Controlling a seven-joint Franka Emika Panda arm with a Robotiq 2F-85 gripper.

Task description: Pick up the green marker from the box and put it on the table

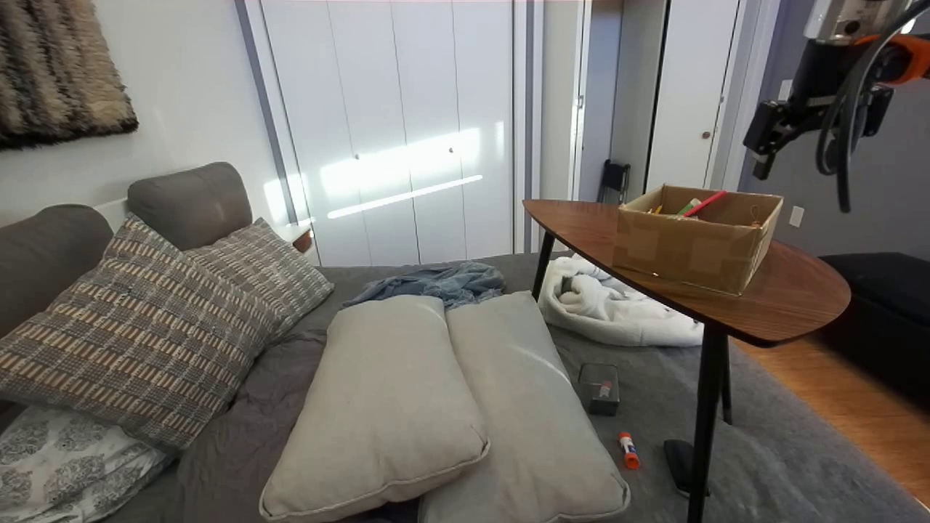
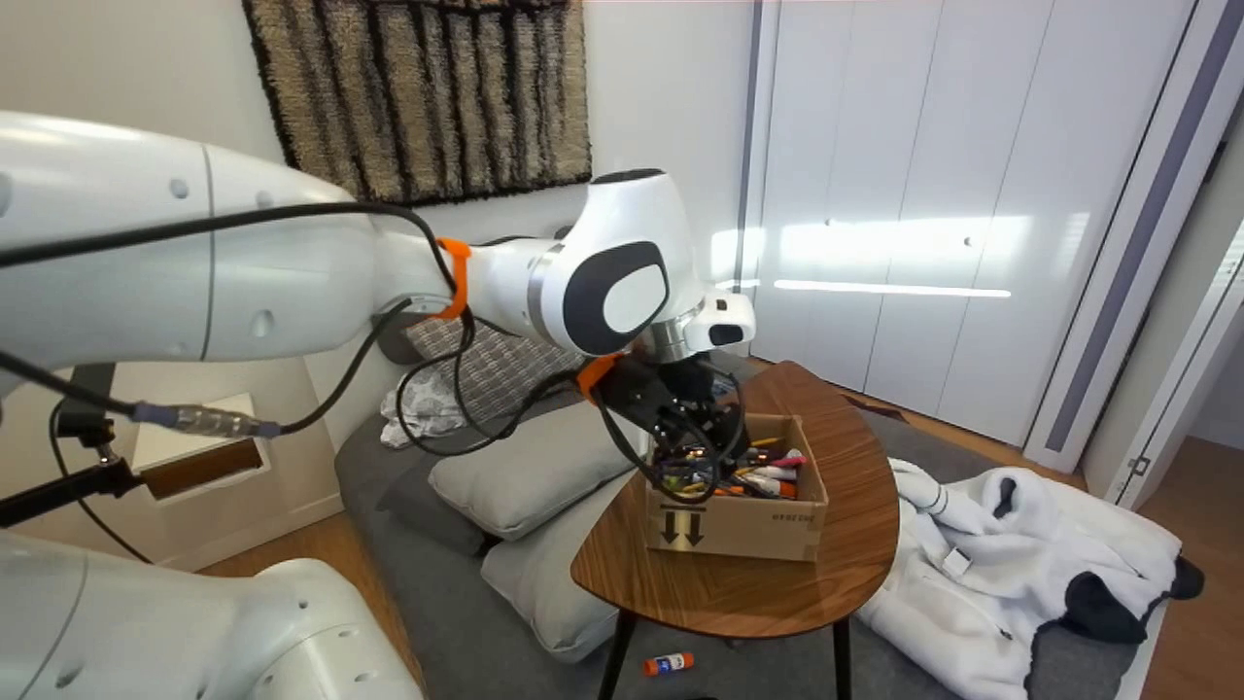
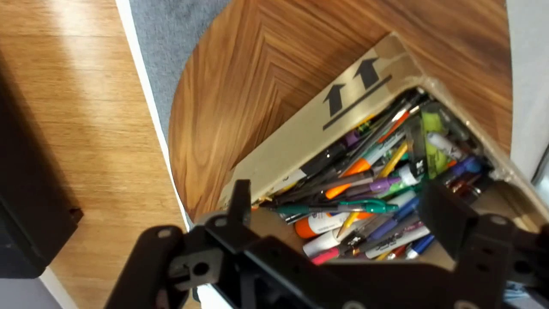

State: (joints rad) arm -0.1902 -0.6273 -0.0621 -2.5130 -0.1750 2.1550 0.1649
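Observation:
The box (image 3: 300, 137) is an open cardboard box filled with pens and markers; it also shows in both exterior views (image 1: 676, 250) (image 2: 734, 530). In the wrist view a green pen with a clip (image 3: 364, 206) lies on top of the pile. In an exterior view a green item (image 1: 689, 207) leans inside the box near a red one. I cannot tell which is the green marker. My gripper (image 3: 337, 189) is open and empty, its fingers wide apart above the box; it also shows in an exterior view (image 1: 764, 152). The table (image 3: 223, 111) has a dark reddish-brown wooden top under the box.
The box walls stand around the pens. A grey bed with light pillows (image 1: 392, 392) lies beside and below the table. A white garment (image 2: 982, 574) lies beside the table. A glue stick (image 1: 628, 450) lies below the tabletop. Cables hang around the gripper.

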